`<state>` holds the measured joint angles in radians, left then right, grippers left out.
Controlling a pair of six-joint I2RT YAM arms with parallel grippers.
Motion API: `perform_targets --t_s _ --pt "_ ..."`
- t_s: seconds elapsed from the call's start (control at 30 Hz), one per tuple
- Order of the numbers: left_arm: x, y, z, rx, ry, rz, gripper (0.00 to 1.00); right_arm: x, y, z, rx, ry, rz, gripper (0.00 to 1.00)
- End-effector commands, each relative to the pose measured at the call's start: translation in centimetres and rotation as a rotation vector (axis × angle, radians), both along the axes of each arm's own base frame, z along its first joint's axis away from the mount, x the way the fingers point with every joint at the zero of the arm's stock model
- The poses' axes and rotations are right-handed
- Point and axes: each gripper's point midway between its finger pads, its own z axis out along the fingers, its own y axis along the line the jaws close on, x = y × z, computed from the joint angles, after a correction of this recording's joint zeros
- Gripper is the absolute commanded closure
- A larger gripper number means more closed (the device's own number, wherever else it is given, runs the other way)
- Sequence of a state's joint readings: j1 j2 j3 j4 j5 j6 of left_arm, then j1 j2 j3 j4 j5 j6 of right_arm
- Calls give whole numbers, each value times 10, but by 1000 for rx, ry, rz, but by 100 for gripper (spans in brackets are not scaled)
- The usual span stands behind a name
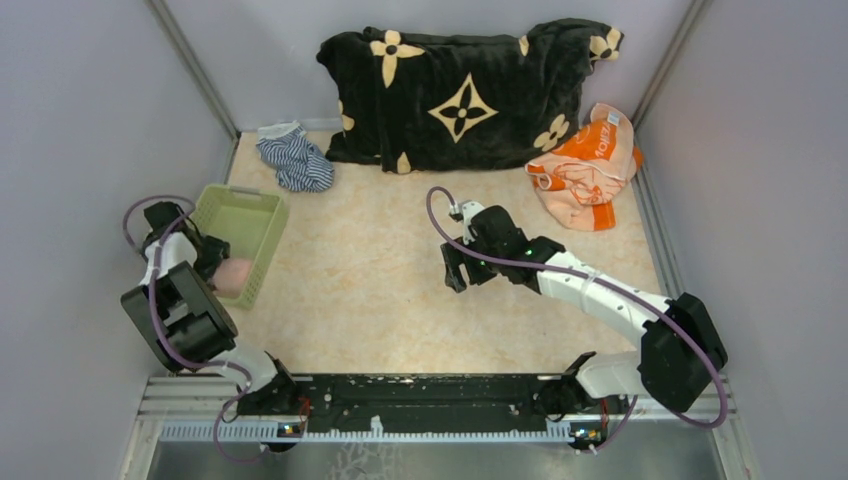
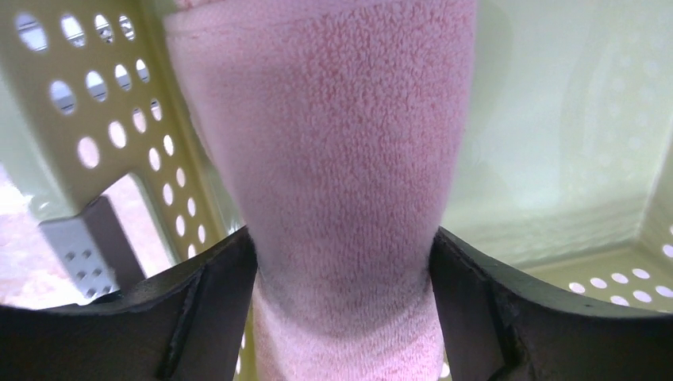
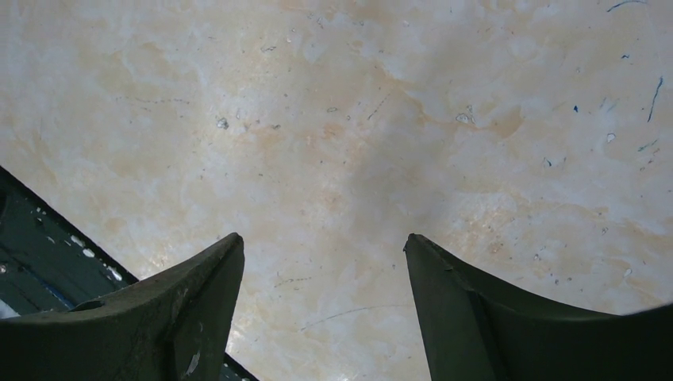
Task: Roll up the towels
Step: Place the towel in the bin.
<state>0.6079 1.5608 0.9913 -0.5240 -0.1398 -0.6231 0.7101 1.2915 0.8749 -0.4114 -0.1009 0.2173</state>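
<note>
Left end effector (image 2: 343,235) is around pink towel (image 2: 333,119), grip unclear; right end effector (image 3: 321,238) stands open.

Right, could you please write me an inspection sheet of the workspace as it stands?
Surface: beige marbled table, bare in the middle, a few small marks.
Job's things: pink towel rolled, in the green basket at left; orange towel crumpled at far right, not rolled.
Clutter: striped cloth and black flowered blanket along the back.
Grippers: left fingers against both sides of the pink towel, grip unclear; right fingers open above bare table.
Cables: purple cable looped along each arm.
Surroundings: plain grey walls; nothing else seen.
</note>
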Motion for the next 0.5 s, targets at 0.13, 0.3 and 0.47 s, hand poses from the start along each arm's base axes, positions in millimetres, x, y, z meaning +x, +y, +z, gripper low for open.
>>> perform_targets --t_s 0.13,0.3,0.47 --pt "-12 -1 35 39 -21 9 8 6 6 25 69 -69 9 26" --pt "-20 -8 62 81 -71 -25 6 6 5 31 79 -81 5 26" --pt "-13 -30 99 109 -208 -185 5 18 -8 37 30 -123 -75 25"
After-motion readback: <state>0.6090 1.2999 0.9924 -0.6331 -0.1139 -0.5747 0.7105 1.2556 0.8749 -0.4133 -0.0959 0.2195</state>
